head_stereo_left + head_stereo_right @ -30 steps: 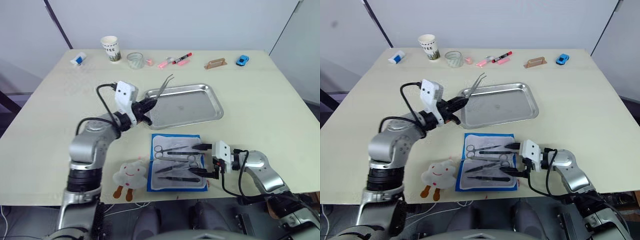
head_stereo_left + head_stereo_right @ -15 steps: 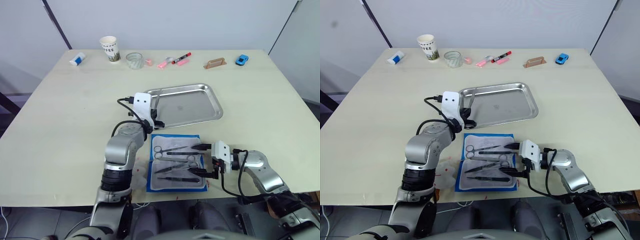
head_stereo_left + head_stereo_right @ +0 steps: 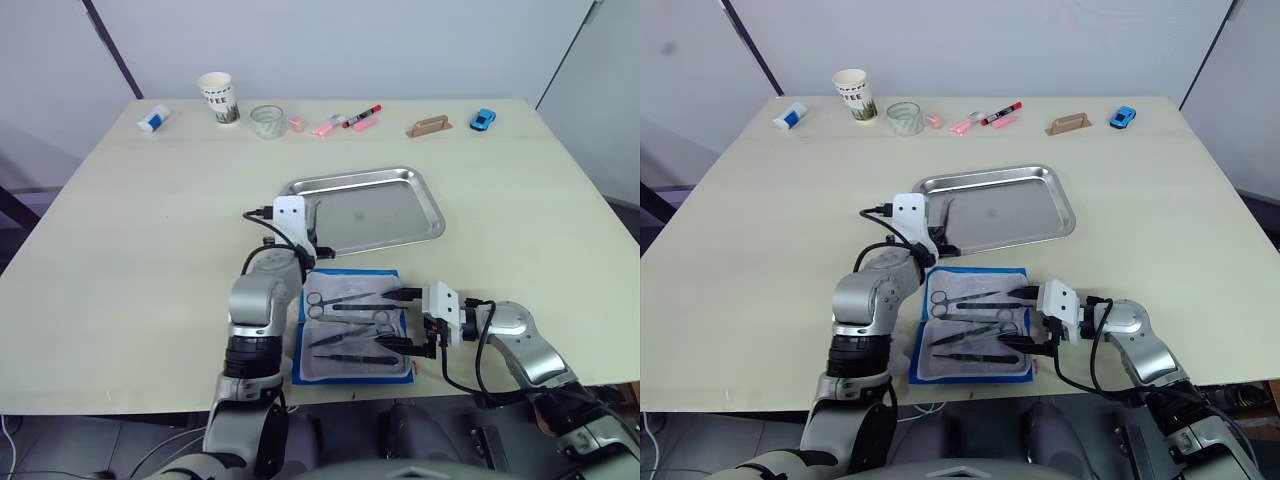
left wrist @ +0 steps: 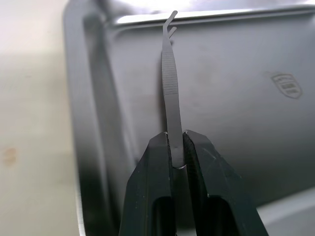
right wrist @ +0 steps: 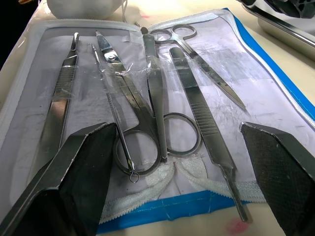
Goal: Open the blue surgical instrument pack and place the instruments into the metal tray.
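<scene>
A broad pale beige wooden table with a smooth matte top stands before a plain light grey wall. A thin dark diagonal bar leans across the wall behind the table's far left corner, and grey floor shows beside its left edge
</scene>
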